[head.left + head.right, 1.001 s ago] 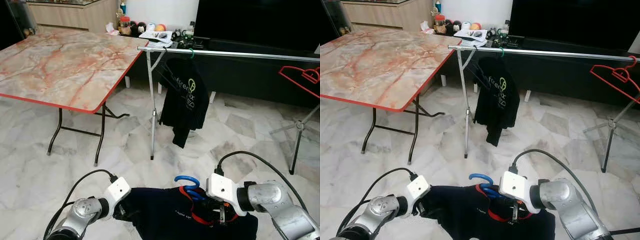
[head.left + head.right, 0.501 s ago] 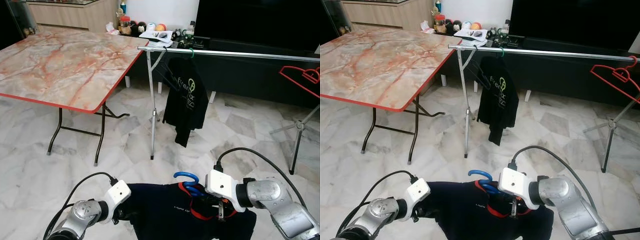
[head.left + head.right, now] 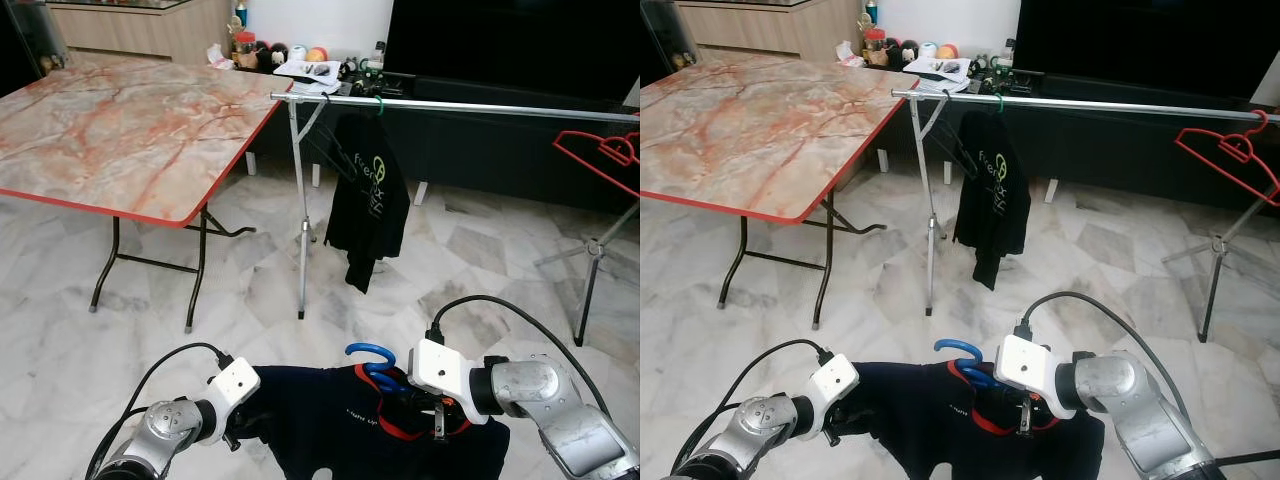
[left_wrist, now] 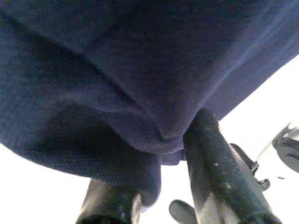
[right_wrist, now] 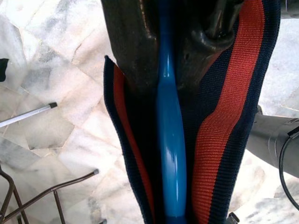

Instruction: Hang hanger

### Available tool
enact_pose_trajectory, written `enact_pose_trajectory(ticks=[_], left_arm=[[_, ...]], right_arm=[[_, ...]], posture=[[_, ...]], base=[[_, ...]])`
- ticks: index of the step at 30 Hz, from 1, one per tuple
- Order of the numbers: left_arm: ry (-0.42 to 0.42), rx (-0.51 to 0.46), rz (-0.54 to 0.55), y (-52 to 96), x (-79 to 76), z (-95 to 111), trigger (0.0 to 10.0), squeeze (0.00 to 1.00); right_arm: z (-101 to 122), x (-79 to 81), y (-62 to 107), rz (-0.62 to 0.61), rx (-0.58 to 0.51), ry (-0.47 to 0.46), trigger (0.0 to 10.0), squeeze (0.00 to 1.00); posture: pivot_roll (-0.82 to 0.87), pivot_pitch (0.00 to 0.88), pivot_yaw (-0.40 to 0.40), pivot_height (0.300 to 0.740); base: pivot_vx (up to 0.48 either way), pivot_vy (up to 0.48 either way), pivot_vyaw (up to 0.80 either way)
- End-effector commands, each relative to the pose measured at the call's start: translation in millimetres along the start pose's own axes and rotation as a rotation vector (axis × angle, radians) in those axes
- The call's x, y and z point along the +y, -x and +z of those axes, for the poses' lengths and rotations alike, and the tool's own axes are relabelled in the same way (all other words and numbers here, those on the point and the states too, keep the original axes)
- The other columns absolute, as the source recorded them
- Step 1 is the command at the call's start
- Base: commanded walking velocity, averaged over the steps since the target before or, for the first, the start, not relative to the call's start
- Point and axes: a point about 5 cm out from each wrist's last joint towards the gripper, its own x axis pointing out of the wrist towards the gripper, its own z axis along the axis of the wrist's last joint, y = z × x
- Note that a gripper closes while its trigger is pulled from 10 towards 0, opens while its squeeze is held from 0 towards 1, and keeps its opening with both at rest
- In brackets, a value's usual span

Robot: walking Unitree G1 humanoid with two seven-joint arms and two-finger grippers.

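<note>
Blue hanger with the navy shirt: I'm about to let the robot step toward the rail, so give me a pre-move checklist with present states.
1. Right gripper shut on the blue plastic hanger: ok.
2. Left gripper pinching the dark navy shirt with the red-striped collar: ok.
3. Hanger's hook standing free above the collar: ok.
4. Free stretch on the silver metal clothes rail between the hanging black shirt and the red wire hanger: ok.
5. Shirt hem off the marble floor: cannot tell.
</note>
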Motion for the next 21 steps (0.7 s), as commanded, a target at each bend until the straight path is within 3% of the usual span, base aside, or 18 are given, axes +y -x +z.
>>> enact_pose_trajectory(ticks=[1,11,21], left_arm=[[-0.002,0.010,-0.005,-0.4,-0.3,-1,0.0,0.00],[0.010,0.015,0.058,1.1,5.5,-2,0.0,0.00],[0.082,0.065,0.272,11.9,24.1,-13,0.0,0.00]], right_arm=[[8,-3.8,4.0,-0.017,-0.037,0.016,10.0,0.00],[3,-3.1,4.2,-0.010,-0.015,0.010,10.0,0.00],[-6,-5.5,6.9,-0.025,0.029,0.004,10.0,0.00]], posture=[[-0.04,0.080,-0.042,0.740],[-0.03,0.080,-0.043,0.740],[-0.03,0.082,-0.042,0.740]], base=[[0.000,0.000,0.00],[0.000,0.000,0.00],[0.000,0.000,0.00]])
